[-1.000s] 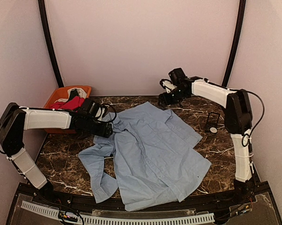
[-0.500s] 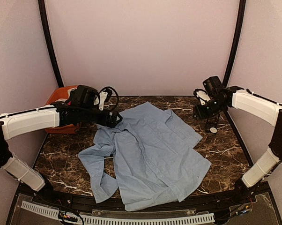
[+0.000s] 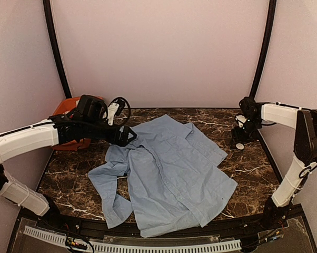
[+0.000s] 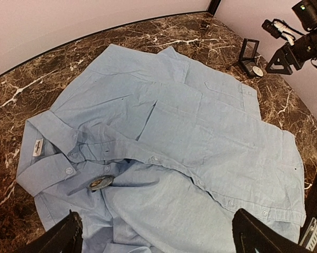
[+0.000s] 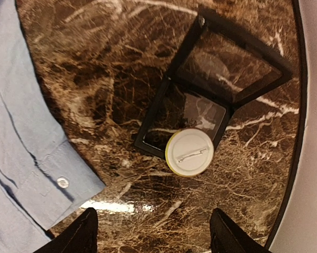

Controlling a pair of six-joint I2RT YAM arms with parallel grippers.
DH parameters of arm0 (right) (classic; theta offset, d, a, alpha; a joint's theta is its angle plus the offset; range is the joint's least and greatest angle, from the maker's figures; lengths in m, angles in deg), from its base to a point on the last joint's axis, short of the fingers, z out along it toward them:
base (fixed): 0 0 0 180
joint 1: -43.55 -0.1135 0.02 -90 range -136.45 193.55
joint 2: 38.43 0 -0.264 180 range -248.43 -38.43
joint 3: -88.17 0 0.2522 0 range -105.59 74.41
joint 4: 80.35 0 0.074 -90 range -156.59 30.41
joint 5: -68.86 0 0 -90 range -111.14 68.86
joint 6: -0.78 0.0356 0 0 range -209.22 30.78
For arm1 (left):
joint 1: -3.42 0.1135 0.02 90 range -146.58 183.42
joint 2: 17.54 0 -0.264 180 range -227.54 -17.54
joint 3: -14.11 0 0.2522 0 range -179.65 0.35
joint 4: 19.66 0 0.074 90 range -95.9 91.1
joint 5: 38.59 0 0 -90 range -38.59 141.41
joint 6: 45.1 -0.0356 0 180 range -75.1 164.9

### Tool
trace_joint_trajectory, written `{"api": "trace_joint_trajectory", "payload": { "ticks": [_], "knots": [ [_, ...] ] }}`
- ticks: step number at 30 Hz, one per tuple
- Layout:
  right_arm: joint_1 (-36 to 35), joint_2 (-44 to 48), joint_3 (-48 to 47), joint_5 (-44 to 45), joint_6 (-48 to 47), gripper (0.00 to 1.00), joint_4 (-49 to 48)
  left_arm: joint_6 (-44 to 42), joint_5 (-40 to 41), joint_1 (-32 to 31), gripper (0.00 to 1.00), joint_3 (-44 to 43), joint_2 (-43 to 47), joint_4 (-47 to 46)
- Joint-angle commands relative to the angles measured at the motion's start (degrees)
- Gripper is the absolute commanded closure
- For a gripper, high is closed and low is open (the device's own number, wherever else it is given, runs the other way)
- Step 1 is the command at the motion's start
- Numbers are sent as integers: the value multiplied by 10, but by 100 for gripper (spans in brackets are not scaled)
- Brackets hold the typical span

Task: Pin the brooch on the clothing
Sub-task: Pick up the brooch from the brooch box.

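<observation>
Brooch [image 5: 189, 152], far-right corner of worktop [image 3: 69, 182]: rigid, likely light disc, grip rim | shirt [image 3: 169, 163] limp | left claw: wide open, right claw: part open, both empty

Left hand [image 3: 128, 136] sits mid-left of the frame, fingers spread wide; right hand [image 3: 238, 138] points down at right, partly spread.

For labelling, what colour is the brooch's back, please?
The brooch is white, yellowish rim; best in right wrist view.

R pincer [image 5: 156, 235] swung right over brooch [image 5: 189, 152]; L pincer [image 3: 129, 136] shifted toward shirt collar [image 4: 47, 157].
</observation>
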Motion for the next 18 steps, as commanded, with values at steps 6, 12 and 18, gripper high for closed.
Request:
{"api": "trace_joint_trajectory", "payload": {
  "ticks": [6,12,18],
  "knots": [
    [57,-27,8,-51,34,22,-34,-5,4,-3,1,37,32,7],
    [63,-73,-15,-58,25,22,-41,4,1,-3,1,45,33,1],
    [68,-105,-36,-58,24,23,-50,12,2,-3,1,57,43,-1]
  ]
}}
